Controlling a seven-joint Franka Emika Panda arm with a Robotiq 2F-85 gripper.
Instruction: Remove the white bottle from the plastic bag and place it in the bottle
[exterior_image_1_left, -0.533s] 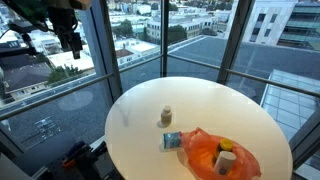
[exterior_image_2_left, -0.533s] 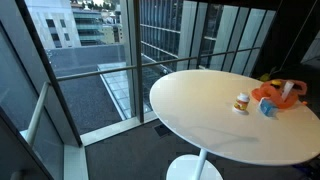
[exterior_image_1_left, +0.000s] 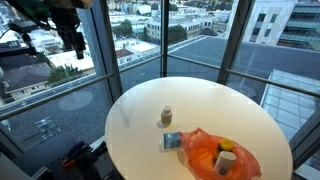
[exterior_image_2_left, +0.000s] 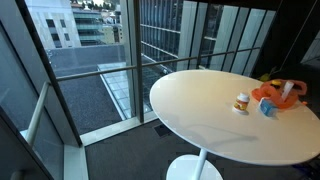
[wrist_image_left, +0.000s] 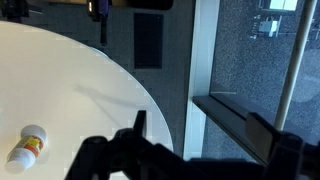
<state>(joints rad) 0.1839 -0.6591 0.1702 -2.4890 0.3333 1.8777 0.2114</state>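
An orange plastic bag (exterior_image_1_left: 213, 155) lies on the round white table (exterior_image_1_left: 210, 100), near its edge. A white bottle (exterior_image_1_left: 227, 160) sits inside the bag. It shows in both exterior views; the bag (exterior_image_2_left: 277, 95) and the bottle (exterior_image_2_left: 290, 91) appear at the far right of one. A small bottle with a yellow label (exterior_image_1_left: 166, 116) stands upright mid-table and also shows in the wrist view (wrist_image_left: 27, 146). My gripper (exterior_image_1_left: 72, 42) hangs high above the floor, off the table and far from the bag. In the wrist view its jaws (wrist_image_left: 205, 135) are open and empty.
A small blue and white container (exterior_image_1_left: 172, 141) lies beside the bag, also seen in an exterior view (exterior_image_2_left: 266, 107). Floor-to-ceiling windows with dark frames (exterior_image_1_left: 163, 30) surround the table. A low ledge (wrist_image_left: 240, 115) runs along the glass.
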